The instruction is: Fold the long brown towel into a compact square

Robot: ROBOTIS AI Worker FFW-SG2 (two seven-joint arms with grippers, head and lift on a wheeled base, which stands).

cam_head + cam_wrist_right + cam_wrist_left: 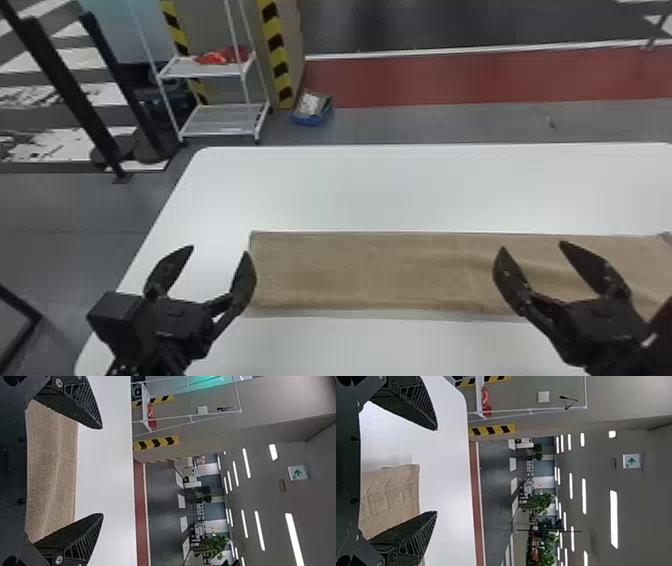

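Head view shows the long brown towel point(375, 270) stretched along the bench point(375, 190). Left gripper point(218, 251) and right gripper point(533, 247) have fingers spread wide.

In the head view I lose the right end of the towel point(360, 270) past the right edge, and my right end effector point(532, 245) hides part of its cloth. The desk point(350, 190) runs out of that view at the right and bottom. In the left wrist view, my left end effector point(218, 250) covers some towel too. I can't make out the red stuff point(215, 57) on the rack point(220, 131), or what's in the blue tray point(305, 120); both are too blurred.
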